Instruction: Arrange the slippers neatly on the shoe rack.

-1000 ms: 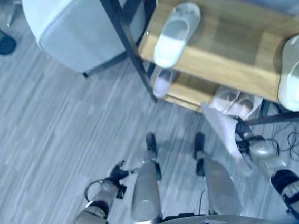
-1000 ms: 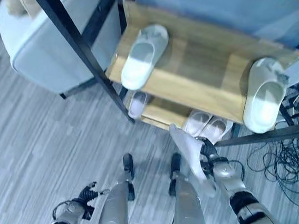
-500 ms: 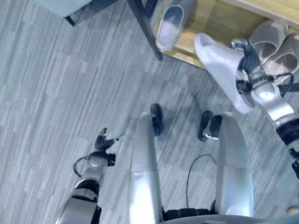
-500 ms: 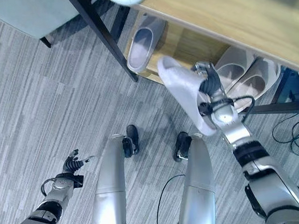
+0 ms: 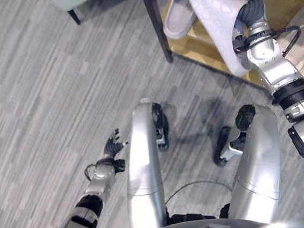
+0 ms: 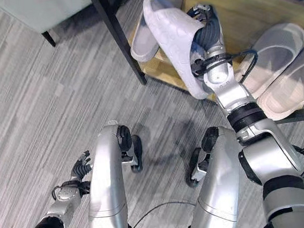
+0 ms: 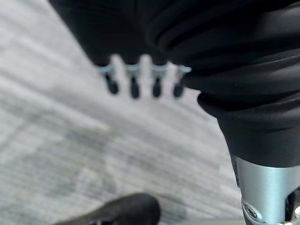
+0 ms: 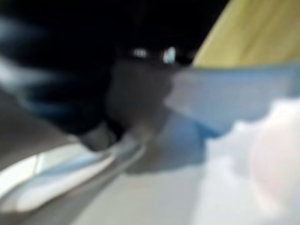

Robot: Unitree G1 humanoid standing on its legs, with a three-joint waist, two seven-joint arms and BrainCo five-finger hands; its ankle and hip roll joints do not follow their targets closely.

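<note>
Our right hand [image 6: 207,30], high in the frame just right of centre, has its fingers curled round the white slipper [image 6: 172,36] we carry, gripping it along one long edge. The slipper's long axis runs on a slant from the upper middle of the frame down and to the right, upper side facing us, and it hangs over the front edge of the shoe rack's lower shelf [image 6: 239,14].

What the next move turns on is how that axis sits against what is already on the shelf. Just beside our slipper, toward the upper left, a single slipper [image 6: 145,36] lies by the black rack leg [image 6: 117,36]; at the right edge of the frame a pair of slippers [image 6: 279,69] sits side by side. The bare wood between them lies directly beyond our hand, so we judge the carried slipper must be turned flat, sole down, and laid next to the single one, pointing the same way.

Our left hand [image 5: 112,147] hangs at the lower left over the floor, well apart from the rack, fingers loosely spread and empty. The right arm is plainly the nearer one.
</note>
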